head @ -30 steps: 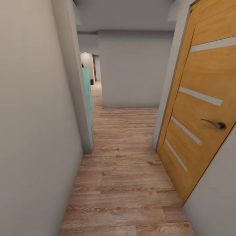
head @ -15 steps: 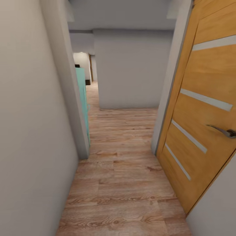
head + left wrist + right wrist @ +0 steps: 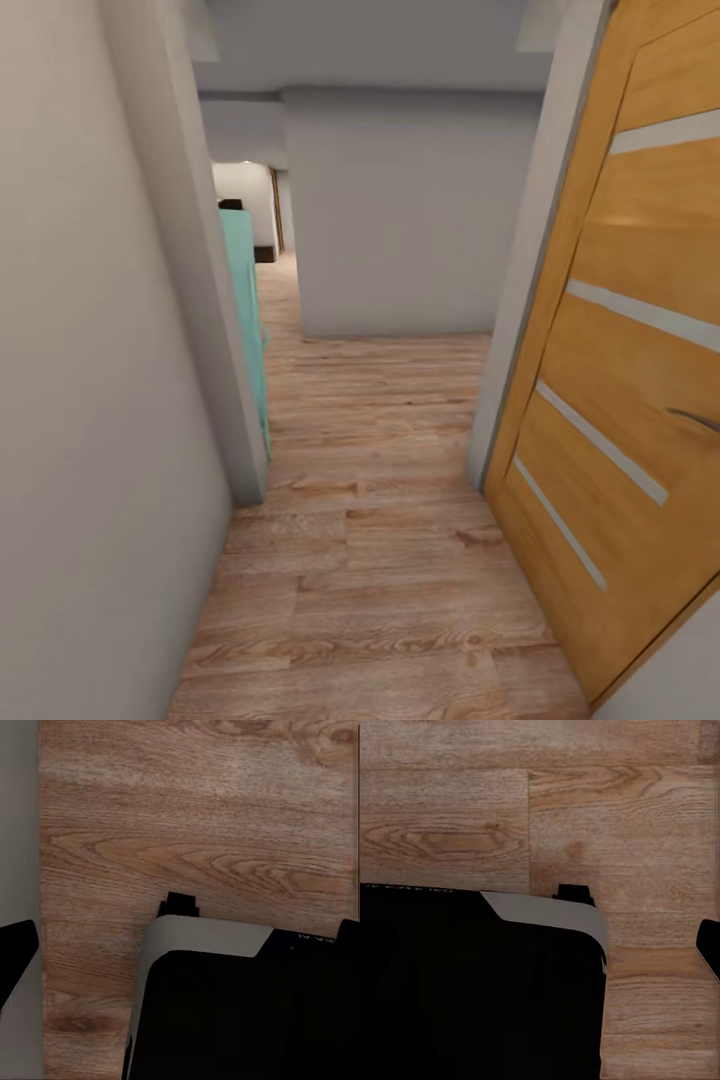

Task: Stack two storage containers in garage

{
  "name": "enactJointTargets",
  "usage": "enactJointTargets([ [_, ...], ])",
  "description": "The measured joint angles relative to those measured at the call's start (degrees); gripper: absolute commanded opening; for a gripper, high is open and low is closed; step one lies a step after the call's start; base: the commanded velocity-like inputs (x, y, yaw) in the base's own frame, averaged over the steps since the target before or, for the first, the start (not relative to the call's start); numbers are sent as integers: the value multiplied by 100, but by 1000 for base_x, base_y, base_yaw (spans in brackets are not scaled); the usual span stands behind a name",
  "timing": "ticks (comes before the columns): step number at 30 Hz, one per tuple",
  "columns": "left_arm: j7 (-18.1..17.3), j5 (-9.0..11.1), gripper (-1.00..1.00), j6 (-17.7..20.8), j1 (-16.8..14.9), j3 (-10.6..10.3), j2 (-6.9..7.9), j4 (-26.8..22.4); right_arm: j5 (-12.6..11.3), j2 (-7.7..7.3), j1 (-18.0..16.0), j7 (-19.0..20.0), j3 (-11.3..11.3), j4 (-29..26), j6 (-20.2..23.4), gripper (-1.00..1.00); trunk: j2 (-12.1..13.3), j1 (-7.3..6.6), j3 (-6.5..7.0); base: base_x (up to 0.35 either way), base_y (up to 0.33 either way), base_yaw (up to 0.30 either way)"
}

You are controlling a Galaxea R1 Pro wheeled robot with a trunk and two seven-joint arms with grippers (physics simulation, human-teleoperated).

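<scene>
Hand fingers are hard to make out on either arm: the left wrist view has a dark tip (image 3: 16,949) at one edge and the right wrist view a dark tip (image 3: 710,945) at its edge, so I cannot tell whether either hand is apart or together. Both wrist cameras look down at the robot's black and grey base (image 3: 225,1005) over light wood plank flooring (image 3: 510,802).

From the head view, a narrow corridor runs ahead with the same wood flooring (image 3: 380,560). A grey wall (image 3: 90,400) flanks the left side, and a teal panel (image 3: 245,310) stands just past its corner. On the right, an orange wooden door (image 3: 620,400) with pale horizontal strips is shut, its metal handle (image 3: 695,418) at the picture's edge. A grey wall (image 3: 410,220) faces the corridor's end. Neither storage container appears along this stretch of hallway.
</scene>
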Motion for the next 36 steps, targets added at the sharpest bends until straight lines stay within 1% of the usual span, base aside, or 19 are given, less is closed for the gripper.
enactJointTargets([
  [36,0,10,100,3,0,0,3,2,22,-9,0,1,0,0,-9,100,0,0,1,321,0,0],
])
